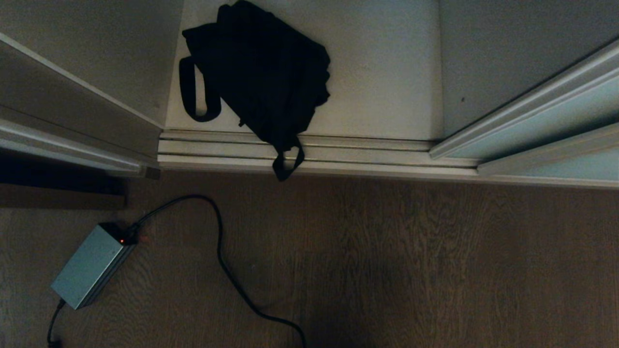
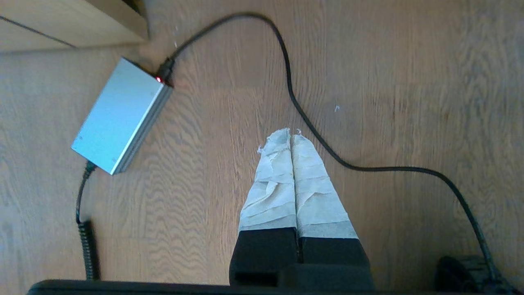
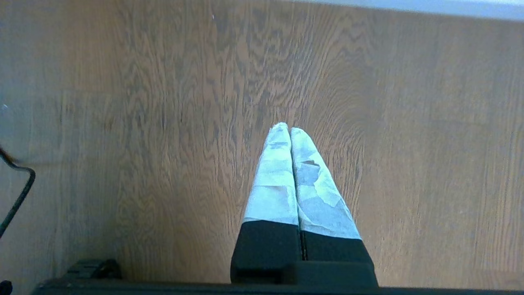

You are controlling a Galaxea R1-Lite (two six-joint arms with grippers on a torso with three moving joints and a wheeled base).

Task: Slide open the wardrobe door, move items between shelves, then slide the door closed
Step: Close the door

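Observation:
The head view looks down into the open wardrobe. A black bag (image 1: 261,72) lies on its white bottom board (image 1: 387,72), and one strap (image 1: 287,164) hangs over the grooved floor track (image 1: 362,154). The sliding wardrobe door (image 1: 546,121), pale green glass in a cream frame, stands pushed to the right. The shelves are out of view. Neither arm shows in the head view. My left gripper (image 2: 290,133) hangs shut and empty over the wooden floor. My right gripper (image 3: 285,128) is also shut and empty above bare floor.
A grey power adapter (image 1: 89,270) with a red light lies on the floor at the left, seen also as the adapter (image 2: 120,116) near my left gripper. Its black cable (image 1: 220,251) snakes across the floor. A white panel (image 1: 72,121) bounds the opening's left side.

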